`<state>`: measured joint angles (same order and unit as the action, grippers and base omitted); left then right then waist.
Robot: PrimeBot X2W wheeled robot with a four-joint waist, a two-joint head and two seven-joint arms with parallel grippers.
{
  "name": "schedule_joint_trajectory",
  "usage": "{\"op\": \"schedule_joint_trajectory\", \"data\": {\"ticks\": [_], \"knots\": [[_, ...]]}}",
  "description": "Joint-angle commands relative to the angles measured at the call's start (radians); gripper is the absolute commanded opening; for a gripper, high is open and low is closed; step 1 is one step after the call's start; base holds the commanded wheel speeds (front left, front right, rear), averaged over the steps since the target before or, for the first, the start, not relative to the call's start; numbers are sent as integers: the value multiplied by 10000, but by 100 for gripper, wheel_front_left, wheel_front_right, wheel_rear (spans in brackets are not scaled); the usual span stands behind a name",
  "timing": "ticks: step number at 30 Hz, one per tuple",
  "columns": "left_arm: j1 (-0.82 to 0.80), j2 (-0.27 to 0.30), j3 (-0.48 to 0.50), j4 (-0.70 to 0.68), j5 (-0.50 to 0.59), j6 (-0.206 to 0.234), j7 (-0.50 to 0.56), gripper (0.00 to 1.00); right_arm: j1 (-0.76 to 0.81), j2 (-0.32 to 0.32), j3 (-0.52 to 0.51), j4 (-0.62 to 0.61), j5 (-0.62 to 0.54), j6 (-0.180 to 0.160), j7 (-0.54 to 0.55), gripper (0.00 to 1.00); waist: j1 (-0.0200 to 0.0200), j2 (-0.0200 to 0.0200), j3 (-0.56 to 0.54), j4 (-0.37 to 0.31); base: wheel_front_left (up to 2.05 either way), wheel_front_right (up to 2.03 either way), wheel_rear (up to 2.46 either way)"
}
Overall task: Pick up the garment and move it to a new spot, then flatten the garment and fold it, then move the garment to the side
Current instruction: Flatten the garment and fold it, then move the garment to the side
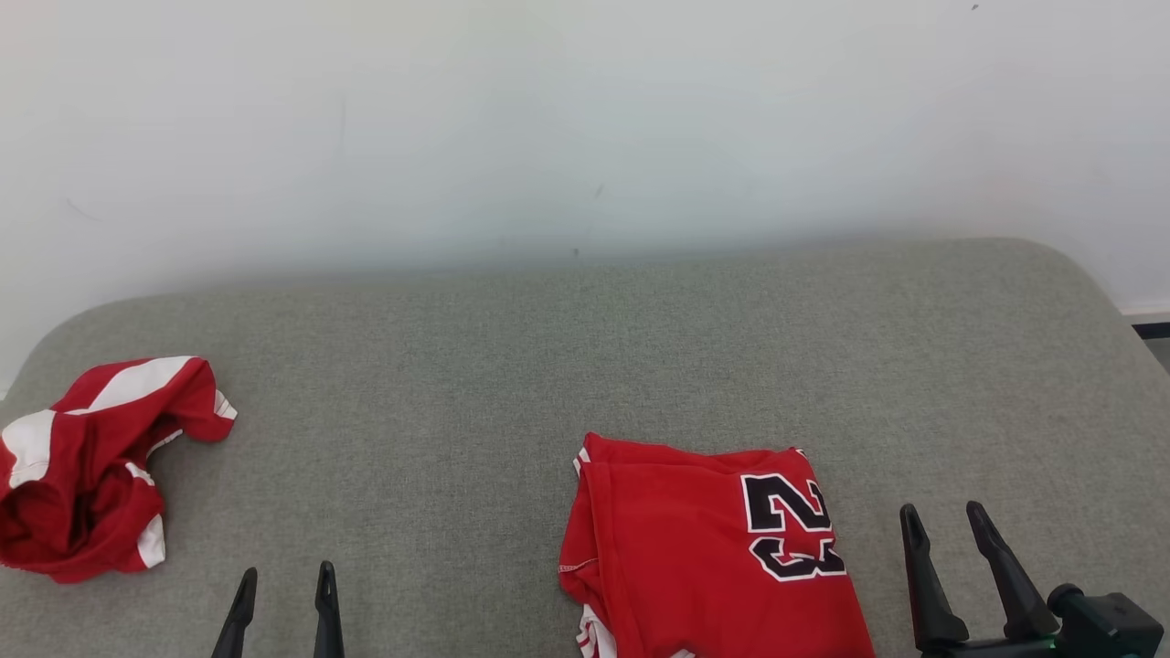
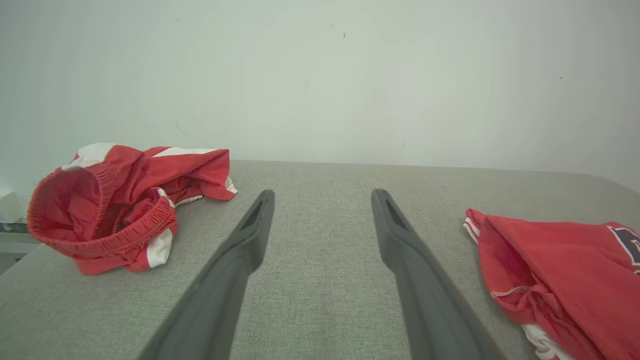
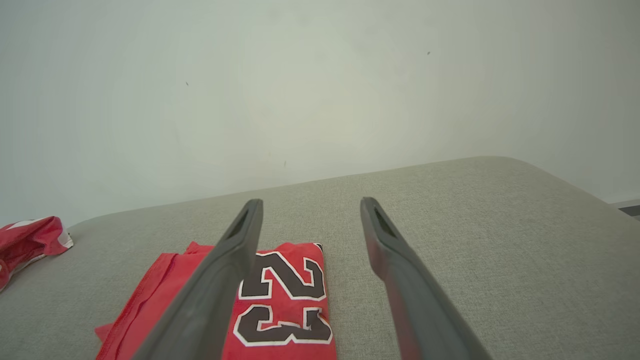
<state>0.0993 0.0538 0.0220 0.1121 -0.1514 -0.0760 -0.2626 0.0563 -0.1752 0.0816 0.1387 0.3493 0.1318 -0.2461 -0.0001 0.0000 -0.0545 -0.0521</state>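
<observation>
Presently | left claw (image 1: pixel 287 571) spread, empty | right claw (image 1: pixel 941 508) spread, empty | jersey (image 1: pixel 695 548) folded flat | shorts (image 1: pixel 91 466) crumpled | woven cushion (image 1: pixel 457 366)

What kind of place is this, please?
Probably an indoor room set up for folding clothes: a grey padded fabric surface stands against a bare white wall, with a folded red jersey and crumpled red shorts on it.
</observation>
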Motion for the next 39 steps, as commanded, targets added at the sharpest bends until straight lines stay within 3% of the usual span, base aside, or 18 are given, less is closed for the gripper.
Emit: {"op": "schedule_joint_trajectory", "data": {"ticks": [1,39], "knots": [[132,57,-35,40,167,34,-29,100,140,69,-91,-28,-92,-27,72,100,1,0,-51,6,0,0,0],[428,248,-131,49,-3,32,-29,100,166,162,-122,188,-125,-27,481,100,1,0,-65,306,0,0,0]]}}
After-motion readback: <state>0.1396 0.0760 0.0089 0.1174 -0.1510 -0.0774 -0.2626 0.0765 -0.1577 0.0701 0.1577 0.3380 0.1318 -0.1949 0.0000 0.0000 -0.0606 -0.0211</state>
